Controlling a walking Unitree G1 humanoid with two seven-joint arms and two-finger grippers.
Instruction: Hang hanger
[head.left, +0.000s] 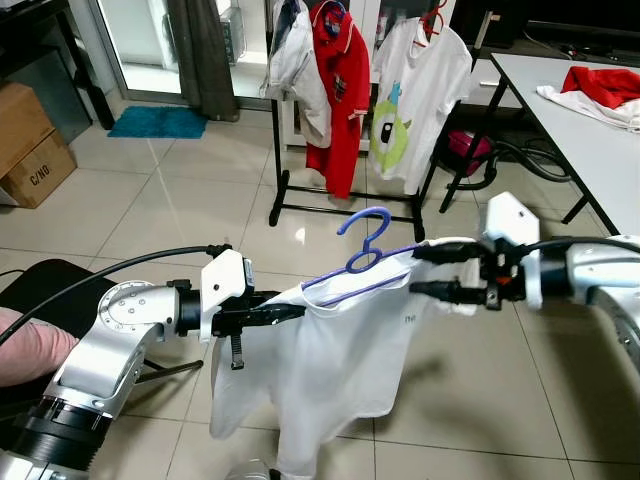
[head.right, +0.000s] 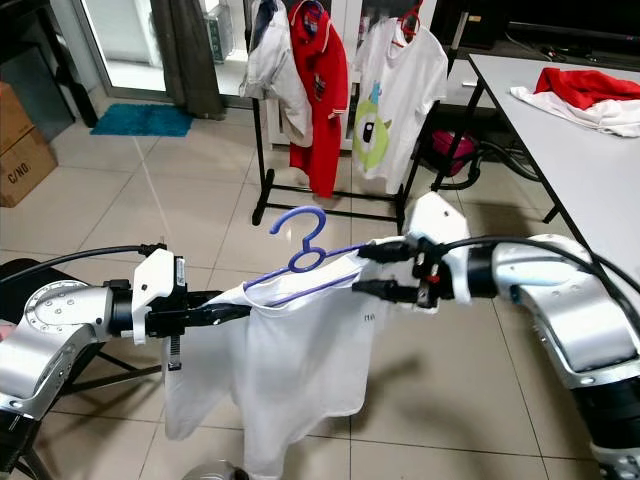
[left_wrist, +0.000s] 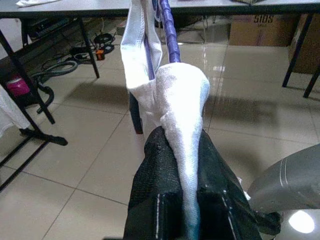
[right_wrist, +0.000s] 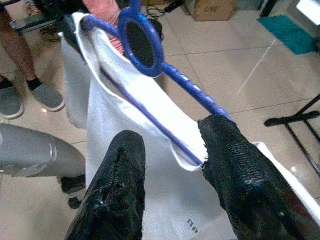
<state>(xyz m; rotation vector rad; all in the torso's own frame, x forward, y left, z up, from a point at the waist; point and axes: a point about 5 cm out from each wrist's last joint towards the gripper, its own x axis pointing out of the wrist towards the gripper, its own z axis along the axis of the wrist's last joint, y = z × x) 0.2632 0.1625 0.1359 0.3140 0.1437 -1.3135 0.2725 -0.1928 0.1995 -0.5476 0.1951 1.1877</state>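
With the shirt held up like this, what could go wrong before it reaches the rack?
1. The left tool pinches only shirt cloth, not the hanger; the hanger could slip out of that shoulder.
2. The right tool stands open around the hanger's end, so that end may drop.
3. The rack is already crowded with shirts; the hook may snag one.

The hanger (head.left: 362, 262) looks like ridged blue plastic, carrying a soft white cloth shirt (head.left: 330, 370). Floor tiles (head.left: 180, 190) at upper left shine glossy. The left gripper's fingers (left_wrist: 160, 200) seem matt and textured, perhaps rubber.
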